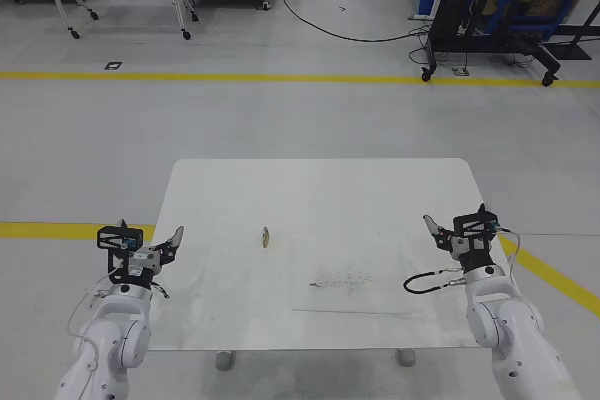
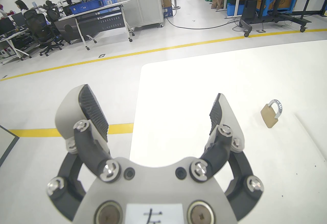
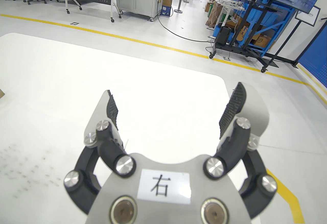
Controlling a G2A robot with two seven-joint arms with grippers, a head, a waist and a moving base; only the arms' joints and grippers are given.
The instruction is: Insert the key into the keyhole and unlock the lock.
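A small brass padlock (image 1: 266, 237) with a silver shackle lies near the middle of the white table (image 1: 320, 200). In the left wrist view the padlock (image 2: 270, 114) sits on the table off to the right of my left gripper (image 2: 153, 99), which is open and holds nothing. From above, the left gripper (image 1: 148, 236) hangs at the table's left edge. My right gripper (image 1: 454, 222) is at the table's right edge, open and holding nothing; in its own wrist view the right gripper (image 3: 176, 97) is short of the table's far right corner. A small key lies on the table by the scuff marks.
A patch of scuff marks (image 1: 342, 278) lies on the table right of centre, toward the front. Yellow floor lines (image 1: 280, 77) run behind and beside the table. A black cable (image 1: 428, 284) loops by the right arm.
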